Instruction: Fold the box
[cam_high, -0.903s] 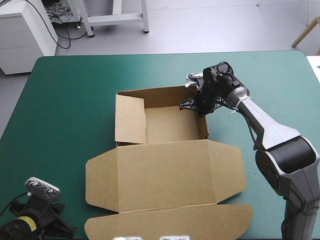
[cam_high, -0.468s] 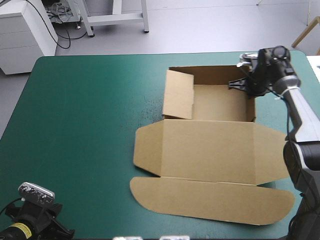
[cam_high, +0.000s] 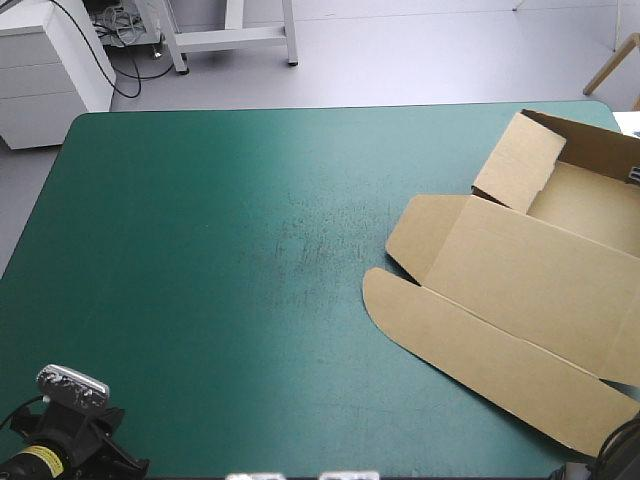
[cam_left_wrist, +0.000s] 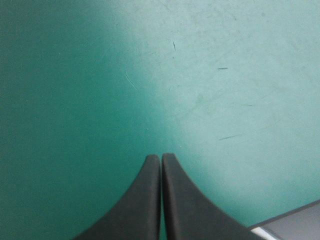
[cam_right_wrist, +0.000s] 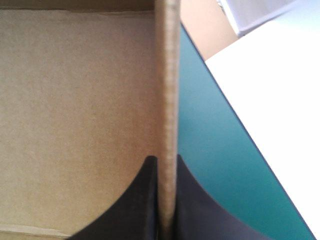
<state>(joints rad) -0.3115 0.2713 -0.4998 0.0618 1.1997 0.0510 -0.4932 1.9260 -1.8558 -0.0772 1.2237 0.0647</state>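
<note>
Brown board is pinched between the black fingers of the right gripper (cam_right_wrist: 167, 160). An upright wall of the box (cam_right_wrist: 75, 100) is seen edge-on there, clamped from both sides. The tray floor is seen on one side of the wall and the teal-green cover (cam_right_wrist: 215, 165) on the other. From above, the box is found at the table's right edge, near the far right corner, turned askew and cut off by the high view's right border. Its side flap (cam_high: 515, 160) is raised at a slant, while the lid (cam_high: 530, 280) and the rounded tuck flap (cam_high: 470, 345) are spread flat toward the near side. The left gripper (cam_left_wrist: 161, 157) is pressed together into one pointed arch over bare cover at the near left corner, well apart from the box.
</note>
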